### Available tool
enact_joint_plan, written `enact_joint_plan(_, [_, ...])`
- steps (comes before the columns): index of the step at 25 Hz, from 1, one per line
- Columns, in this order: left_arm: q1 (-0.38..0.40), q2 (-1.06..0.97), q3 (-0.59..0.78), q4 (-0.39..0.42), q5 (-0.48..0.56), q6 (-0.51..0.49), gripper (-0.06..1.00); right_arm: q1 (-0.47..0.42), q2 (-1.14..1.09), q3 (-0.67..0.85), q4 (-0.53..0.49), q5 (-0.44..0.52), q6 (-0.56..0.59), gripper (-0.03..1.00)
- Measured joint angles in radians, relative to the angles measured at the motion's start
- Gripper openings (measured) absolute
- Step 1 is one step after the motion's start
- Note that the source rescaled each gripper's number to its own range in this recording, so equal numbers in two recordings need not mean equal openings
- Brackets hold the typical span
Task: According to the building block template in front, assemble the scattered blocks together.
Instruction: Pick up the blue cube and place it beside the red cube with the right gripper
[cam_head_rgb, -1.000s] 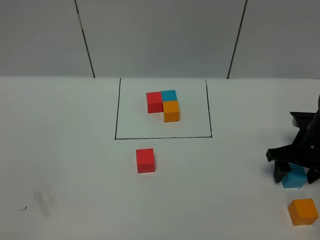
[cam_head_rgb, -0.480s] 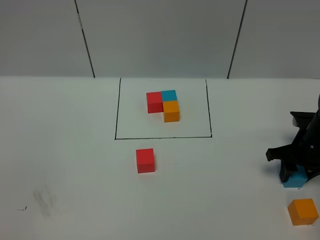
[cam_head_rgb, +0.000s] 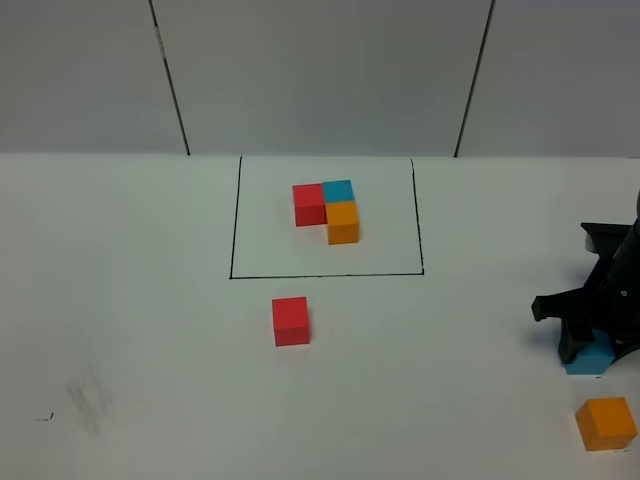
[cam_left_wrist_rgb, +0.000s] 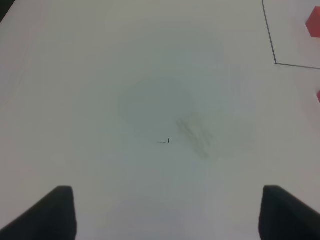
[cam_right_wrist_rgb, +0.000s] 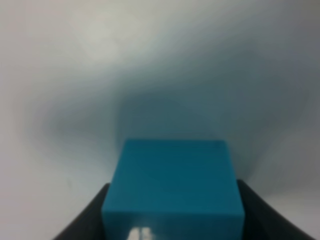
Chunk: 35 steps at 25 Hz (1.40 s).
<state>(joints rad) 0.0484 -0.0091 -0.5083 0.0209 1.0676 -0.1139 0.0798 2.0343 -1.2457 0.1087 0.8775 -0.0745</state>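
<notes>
The building block template (cam_head_rgb: 327, 211), a red, cyan-blue and orange L inside a thin black outline, lies at the table's back middle. Of the scattered blocks, the red cube (cam_head_rgb: 291, 321) sits just in front of that outline and the orange cube (cam_head_rgb: 606, 423) near the front right corner. The cyan-blue cube (cam_head_rgb: 590, 358) rests on the table at the right edge, with my right gripper (cam_head_rgb: 592, 345) shut on its sides; in the right wrist view the blue cube (cam_right_wrist_rgb: 173, 187) fills the space between the dark fingers. My left gripper (cam_left_wrist_rgb: 167, 212) is open over bare table.
A grey smudge and a small black mark (cam_left_wrist_rgb: 192, 135) lie on the white table (cam_head_rgb: 150, 300) at front left. Grey wall panels with dark seams stand behind the table. The template's outline corner (cam_left_wrist_rgb: 274, 61) shows in the left wrist view.
My right gripper has closed onto the cyan-blue cube, its fingers drawing in against the sides. Cube and arm stay in place. The left side has not changed.
</notes>
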Motion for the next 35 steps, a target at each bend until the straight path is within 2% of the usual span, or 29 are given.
enact_joint_plan(10, [0.0,0.0,0.0,0.0,0.0,0.0,0.94,0.0,-0.058,-0.001,-0.012,0.009,0.0,0.11])
enact_joint_plan(17, [0.0,0.0,0.0,0.0,0.0,0.0,0.94,0.03,-0.14,-0.081,-0.016,0.158,-0.024,0.11])
enact_joint_plan(26, [0.0,0.0,0.0,0.0,0.0,0.0,0.94,0.192,-0.149,-0.165,-0.016,0.249,-0.285,0.11])
enact_joint_plan(35, [0.0,0.0,0.0,0.0,0.0,0.0,0.94,0.358,-0.149,-0.222,-0.015,0.221,-0.639,0.11])
